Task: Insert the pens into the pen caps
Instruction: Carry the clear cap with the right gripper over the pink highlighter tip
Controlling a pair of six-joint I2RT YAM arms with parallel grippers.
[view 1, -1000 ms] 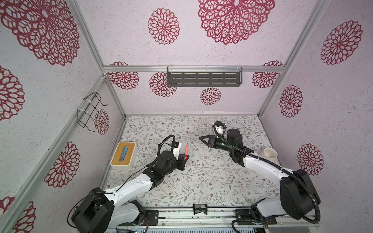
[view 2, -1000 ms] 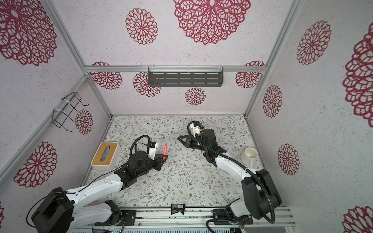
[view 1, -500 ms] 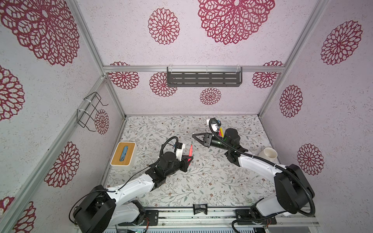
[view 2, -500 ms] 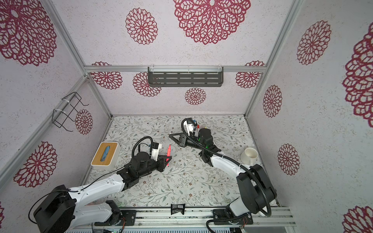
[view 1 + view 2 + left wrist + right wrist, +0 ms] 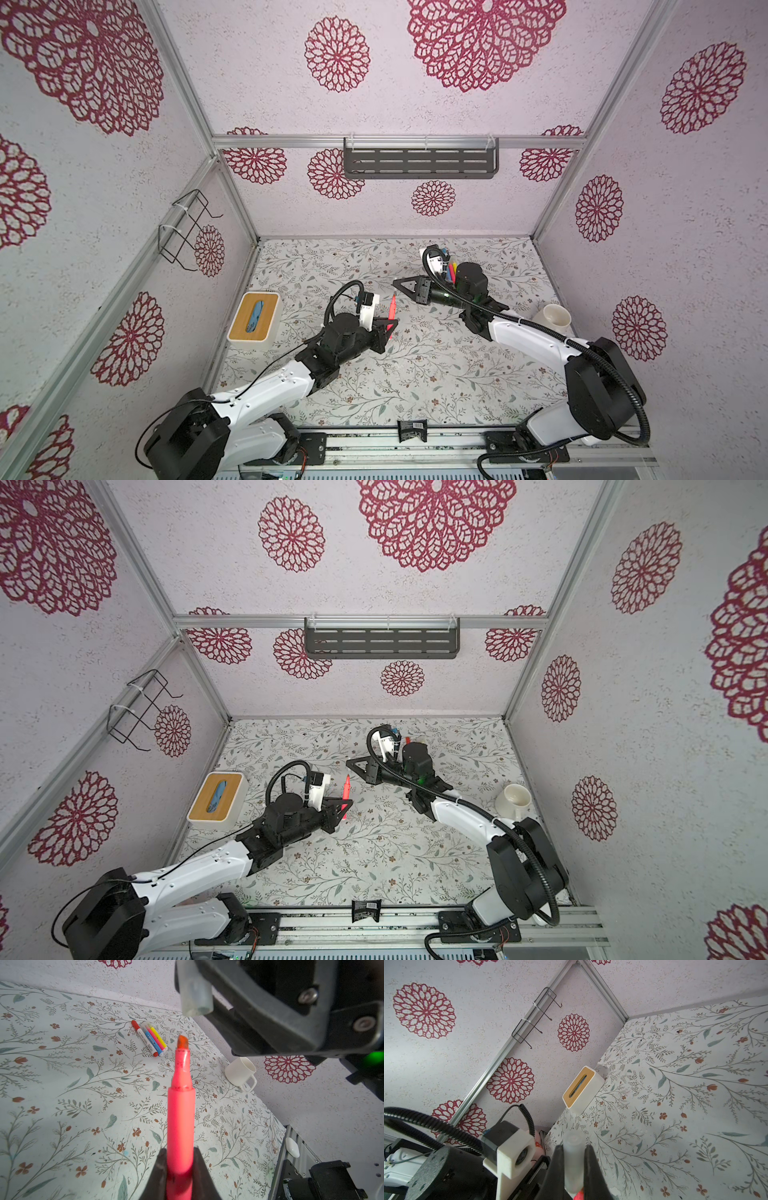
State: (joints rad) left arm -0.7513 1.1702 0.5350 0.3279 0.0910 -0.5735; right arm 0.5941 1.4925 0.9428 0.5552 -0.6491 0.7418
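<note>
Since 1 second ago my right pincer (image 5: 398,283) has swung left toward the pink pen (image 5: 392,309), which my left pincer (image 5: 388,328) pinches by the barrel, tip raised, mid-table. The right pinches a clear cap (image 5: 195,995). Capping is in hand: next I align mouth to tip and push. Only the left wrist view shows the gap between them, and all 4 spare pens (image 5: 150,1040) toward the back of the table.

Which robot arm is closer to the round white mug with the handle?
Right. The right arm passes just beside the round white mug; the left arm is on the other side of the flowery table, far from it.
</note>
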